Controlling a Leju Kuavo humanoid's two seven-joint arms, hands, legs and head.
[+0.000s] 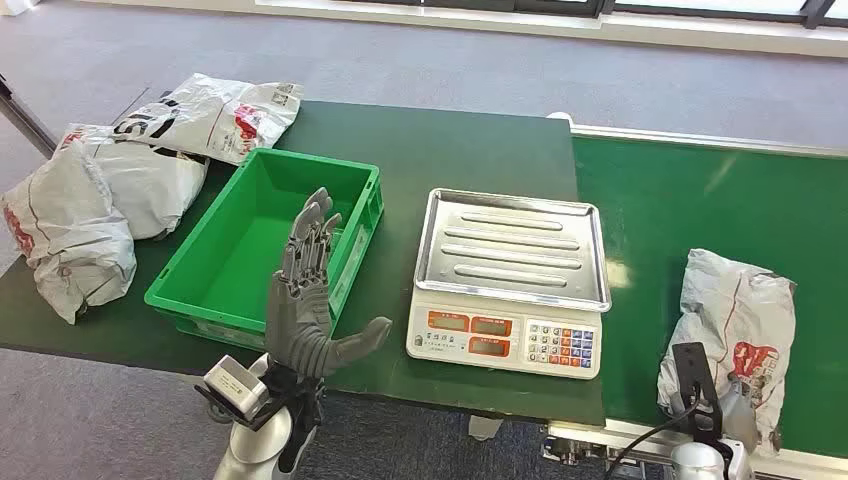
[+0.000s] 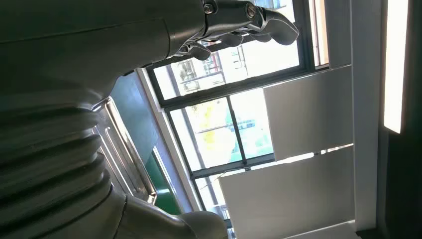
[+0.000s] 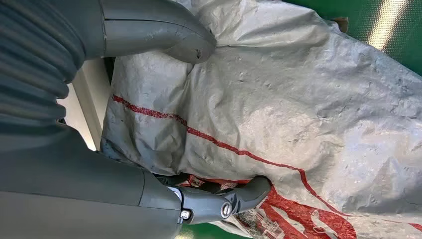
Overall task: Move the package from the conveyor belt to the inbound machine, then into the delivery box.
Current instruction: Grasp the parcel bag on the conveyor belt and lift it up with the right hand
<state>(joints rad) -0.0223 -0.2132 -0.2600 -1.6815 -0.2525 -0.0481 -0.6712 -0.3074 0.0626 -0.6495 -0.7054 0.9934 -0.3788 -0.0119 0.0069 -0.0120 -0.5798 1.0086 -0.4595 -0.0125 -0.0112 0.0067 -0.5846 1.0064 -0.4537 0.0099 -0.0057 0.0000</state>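
Your right hand [image 3: 164,124] has its fingers [image 3: 224,201] around the soft bag [image 1: 735,320] at the belt's [image 1: 690,210] near edge, your left hand [image 1: 305,300] spread and holding nothing, so a loose squeeze could let it slip.

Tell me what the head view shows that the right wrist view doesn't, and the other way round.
Only the head view shows the green bin, the scale, three bags and the raised left hand. Only the right wrist view shows the right hand's thumb and fingers up close around the package's edge. Both show the grey package on the green conveyor belt.
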